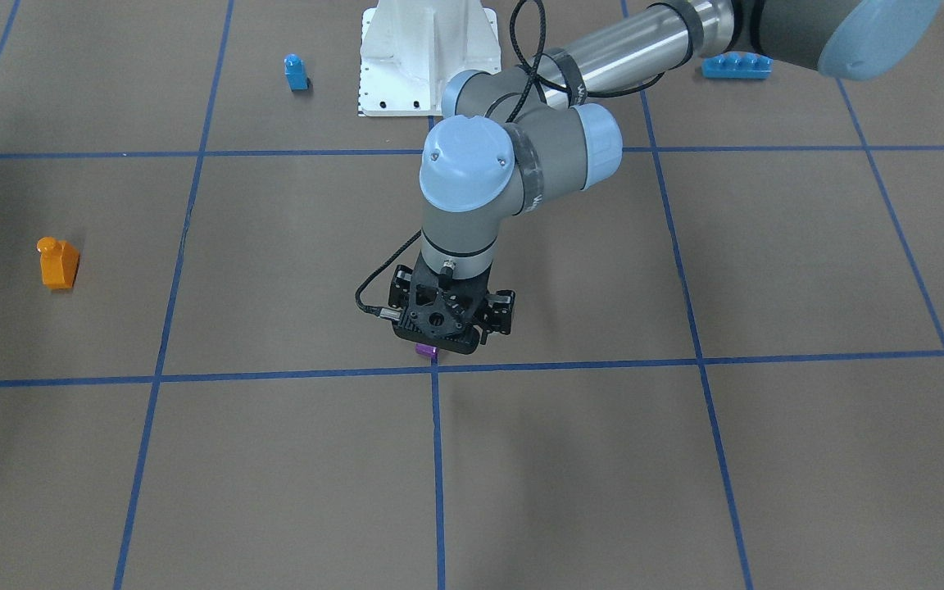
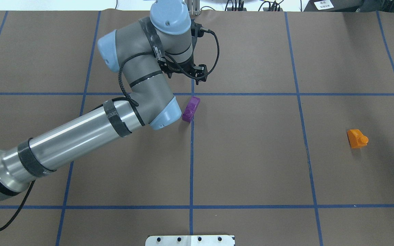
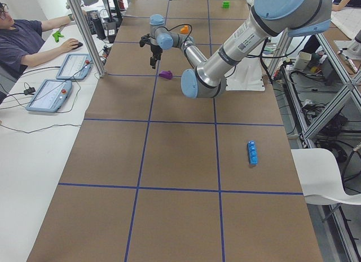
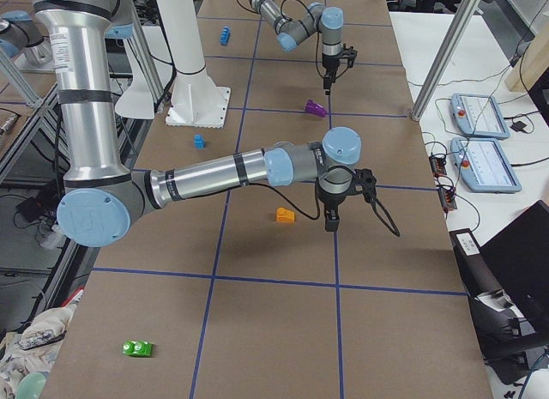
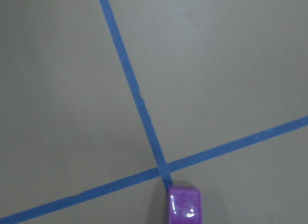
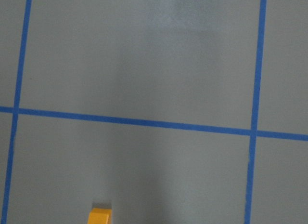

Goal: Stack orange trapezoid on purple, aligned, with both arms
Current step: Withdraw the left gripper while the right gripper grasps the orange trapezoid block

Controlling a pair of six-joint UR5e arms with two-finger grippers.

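Note:
The purple brick [image 2: 191, 109] lies on the table at a crossing of blue tape lines. Only a corner of it [image 1: 425, 351] peeks out under my left gripper [image 1: 442, 321], which hovers above it. In the left wrist view the brick [image 5: 183, 207] sits at the bottom edge. The left fingers are open. The orange trapezoid [image 2: 357, 138] stands upright, stud up, far to the robot's right, and also shows in the front view [image 1: 58, 262]. My right gripper [image 4: 330, 217] hangs near it [image 4: 285, 215]; it is open. The right wrist view shows its top edge [image 6: 99, 217].
A small blue one-stud brick [image 1: 296, 72] and a long blue brick [image 1: 736, 65] lie near the white robot base [image 1: 427, 57]. A green brick [image 4: 137, 348] lies at the right end. An operator [image 3: 28, 42] sits at the side table with tablets.

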